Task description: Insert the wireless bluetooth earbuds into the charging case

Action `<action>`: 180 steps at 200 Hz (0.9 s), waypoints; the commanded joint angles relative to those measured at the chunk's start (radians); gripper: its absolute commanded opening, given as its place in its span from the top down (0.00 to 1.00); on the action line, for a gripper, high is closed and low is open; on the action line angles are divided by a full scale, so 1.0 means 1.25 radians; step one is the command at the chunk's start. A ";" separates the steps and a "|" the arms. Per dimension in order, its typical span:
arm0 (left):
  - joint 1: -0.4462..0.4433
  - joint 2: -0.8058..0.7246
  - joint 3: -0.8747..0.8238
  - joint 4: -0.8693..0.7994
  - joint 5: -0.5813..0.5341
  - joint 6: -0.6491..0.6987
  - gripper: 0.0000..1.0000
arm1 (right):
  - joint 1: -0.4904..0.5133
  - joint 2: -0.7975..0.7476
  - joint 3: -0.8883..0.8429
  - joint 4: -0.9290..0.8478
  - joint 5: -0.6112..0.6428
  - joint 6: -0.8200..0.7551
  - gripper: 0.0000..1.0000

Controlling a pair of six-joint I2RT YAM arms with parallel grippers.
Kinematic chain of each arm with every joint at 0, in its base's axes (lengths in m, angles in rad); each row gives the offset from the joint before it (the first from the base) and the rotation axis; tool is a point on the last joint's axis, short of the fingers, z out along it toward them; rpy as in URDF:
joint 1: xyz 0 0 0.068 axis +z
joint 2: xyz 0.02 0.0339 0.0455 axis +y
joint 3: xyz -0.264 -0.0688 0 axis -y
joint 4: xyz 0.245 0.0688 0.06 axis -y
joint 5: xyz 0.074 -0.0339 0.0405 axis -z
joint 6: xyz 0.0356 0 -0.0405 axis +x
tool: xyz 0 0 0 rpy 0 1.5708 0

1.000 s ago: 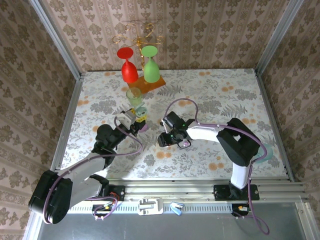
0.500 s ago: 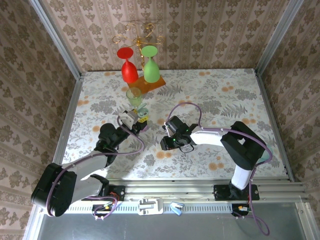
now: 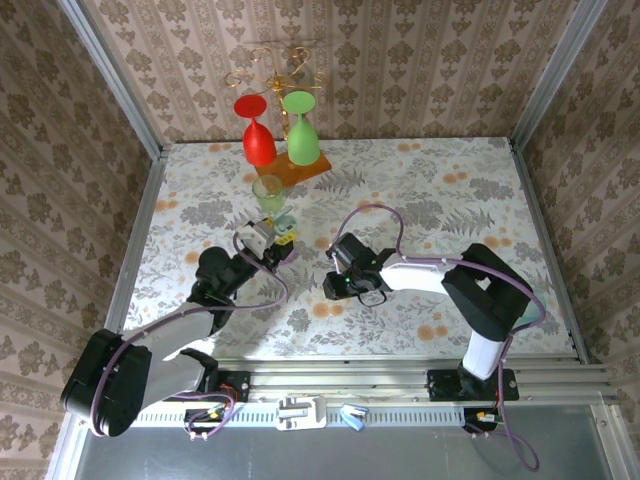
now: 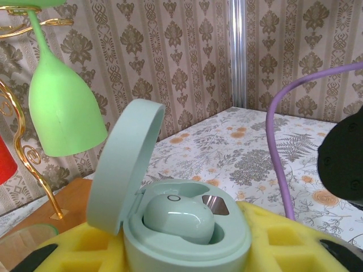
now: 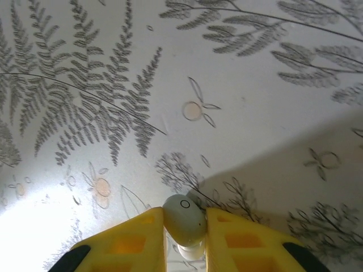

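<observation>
High above the flowered table (image 3: pixel 450 190) we see the left gripper (image 3: pixel 283 238), its jaws clamped on the mint charging case (image 4: pixel 187 238). The case sits between the yellow pads (image 4: pixel 272 249), with its lid (image 4: pixel 122 170) standing open to the left of the jaws. One earbud (image 4: pixel 178 218) lies seated inside the case. The right gripper (image 5: pixel 185 215) hangs low over the table, jaws closed on the pale earbud (image 5: pixel 184 220), which is pinched right between them.

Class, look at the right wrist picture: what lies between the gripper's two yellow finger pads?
A small pale earbud, touching both yellow pads, with the flowered table behind it. The right wrist view shows this.
</observation>
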 commanded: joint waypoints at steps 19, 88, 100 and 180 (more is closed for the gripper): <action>-0.007 0.020 0.026 0.044 0.011 -0.011 0.80 | 0.000 -0.077 -0.059 -0.026 0.158 0.060 0.79; -0.011 0.033 0.039 0.046 0.016 -0.010 0.80 | -0.003 -0.115 -0.142 0.036 0.157 0.208 0.74; -0.012 0.038 0.041 0.047 0.016 -0.011 0.80 | -0.003 -0.126 -0.151 0.051 0.140 0.211 0.71; -0.014 0.063 0.059 0.060 0.025 -0.010 0.80 | -0.060 -0.157 -0.112 -0.019 0.090 0.073 0.61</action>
